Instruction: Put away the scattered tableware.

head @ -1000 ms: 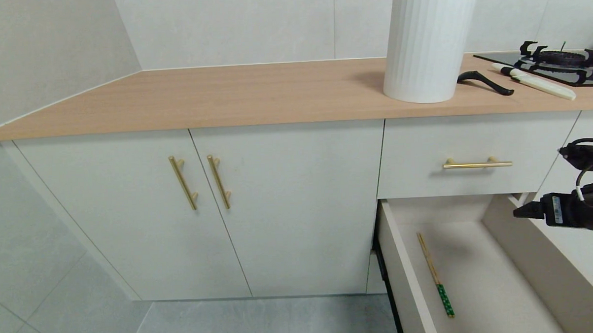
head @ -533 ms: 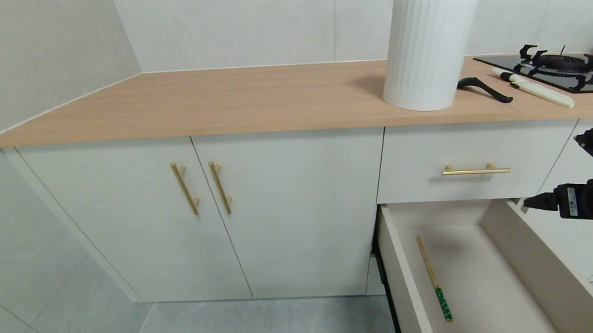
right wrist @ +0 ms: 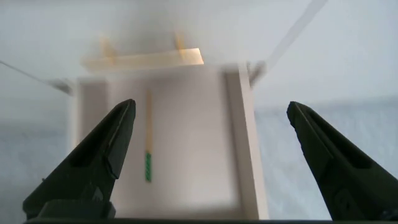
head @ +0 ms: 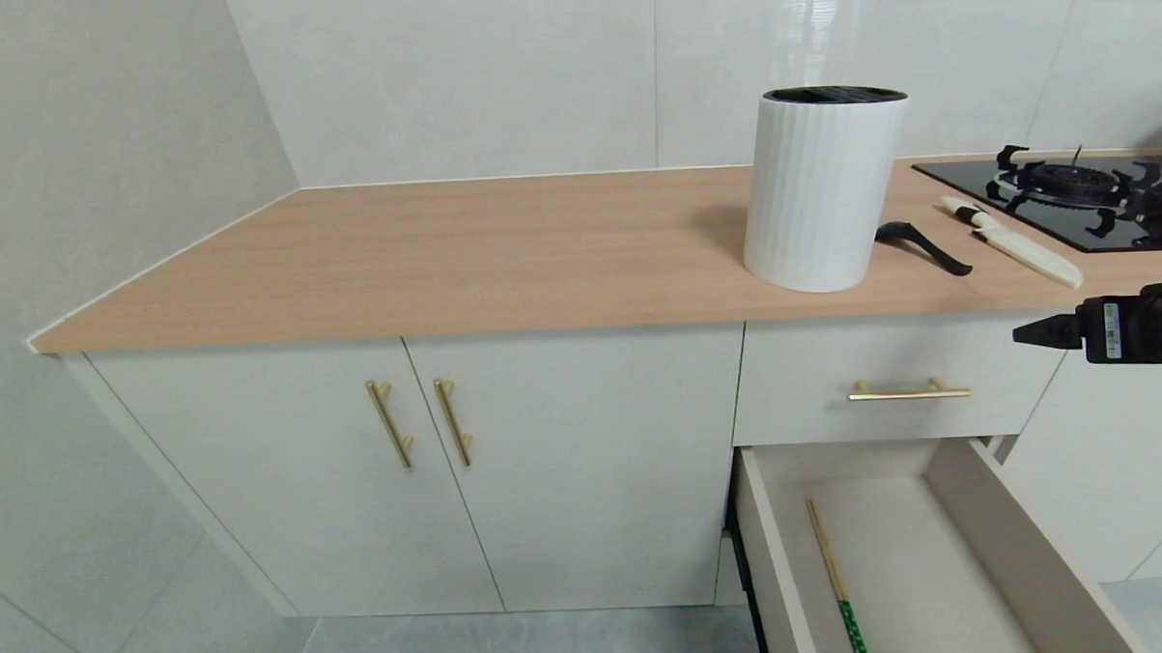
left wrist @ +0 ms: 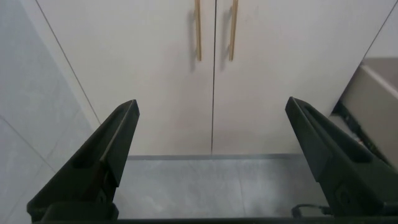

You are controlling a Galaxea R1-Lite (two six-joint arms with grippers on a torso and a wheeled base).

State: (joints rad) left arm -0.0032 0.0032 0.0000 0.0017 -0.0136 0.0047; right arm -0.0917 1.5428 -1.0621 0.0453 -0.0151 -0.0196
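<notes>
The right gripper (head: pixel 1021 333) hung empty with its jaws spread wide off the front edge of the counter (head: pixel 463 263), at its right end and above the open drawer (head: pixel 1019 543); the left gripper (left wrist: pixel 211 102), jaws equally wide and holding nothing, faced the closed cabinet doors (left wrist: pixel 249 81) low down; a pair of chopsticks (head: pixel 835 588) lay in the drawer close along its left wall, already put away by the look of it; a pale knife (head: pixel 1013 244) and a black utensil (head: pixel 921 245) lay loose near the counter's front edge, between the tall white ribbed holder (head: pixel 823 192) and the hob (head: pixel 1069 189) at the right end; those two pieces appeared to be what remained of the job

The risks seemed plain; the knife lay flat and thin on the wood, so jaws closing on it could skid it toward the front edge and tip it off into the drawer or onto the floor; an arm swinging in across the counter could knock the upright holder over; the drawer jutted out below, where a lowered wrist could strike its side wall
</notes>
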